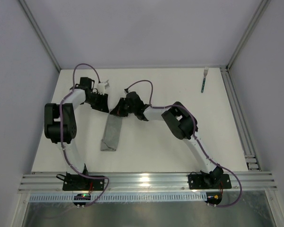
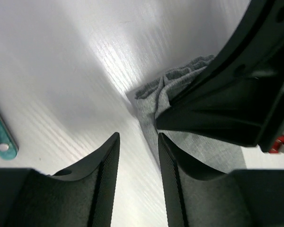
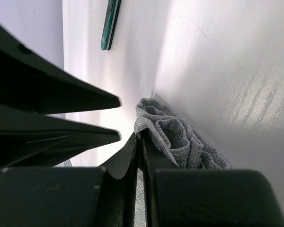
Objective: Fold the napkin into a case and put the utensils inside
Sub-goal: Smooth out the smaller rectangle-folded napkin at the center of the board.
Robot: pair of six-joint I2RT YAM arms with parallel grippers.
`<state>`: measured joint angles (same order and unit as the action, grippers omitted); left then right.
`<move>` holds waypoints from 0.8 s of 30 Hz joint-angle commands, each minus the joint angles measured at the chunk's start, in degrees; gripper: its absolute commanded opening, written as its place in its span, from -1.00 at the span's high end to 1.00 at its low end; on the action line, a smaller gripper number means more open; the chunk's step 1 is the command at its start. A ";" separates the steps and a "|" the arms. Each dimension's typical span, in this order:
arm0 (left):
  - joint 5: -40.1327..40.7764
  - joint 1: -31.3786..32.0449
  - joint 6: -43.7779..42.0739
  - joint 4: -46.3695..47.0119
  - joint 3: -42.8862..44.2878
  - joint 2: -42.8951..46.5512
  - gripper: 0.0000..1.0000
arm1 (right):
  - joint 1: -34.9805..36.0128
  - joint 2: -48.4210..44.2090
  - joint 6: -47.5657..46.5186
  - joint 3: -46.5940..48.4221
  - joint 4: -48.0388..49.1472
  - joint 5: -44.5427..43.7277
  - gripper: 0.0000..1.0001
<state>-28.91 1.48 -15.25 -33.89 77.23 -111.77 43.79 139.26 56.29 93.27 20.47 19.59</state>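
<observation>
Right wrist: right pincer (image 3: 138, 135) nips the bunched end of the napkin (image 3: 175, 137); left pincer (image 2: 138, 137), narrowly parted, sits just beside it.

White table (image 1: 180, 142) with a faint grain. The case (image 1: 111, 135), a narrow grey fabric strip, lies just left of centre. Its long axis runs roughly from 12 to 6 o'clock, and its far end is bunched into folds. The fork (image 1: 204, 79) lies well apart at 2 o'clock, tines toward 12 o'clock. A teal handle end (image 2: 2, 142), utensil not identifiable, rests on the surface.
</observation>
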 commanded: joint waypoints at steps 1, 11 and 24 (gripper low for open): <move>-4.31 -0.86 0.13 -3.37 -0.24 6.29 0.17 | -0.02 -1.10 0.40 1.30 -3.42 -3.51 0.83; 9.21 7.67 -5.15 -5.58 -8.41 6.30 0.19 | -0.02 -2.68 0.75 1.91 -2.28 -2.37 0.66; 12.30 7.75 -3.48 0.22 -11.93 6.56 0.77 | -1.78 -14.10 -8.56 -2.55 -8.69 -5.35 0.12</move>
<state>-19.44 9.58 -18.44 -35.03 67.29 -105.08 42.92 133.73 52.18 92.40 12.93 17.04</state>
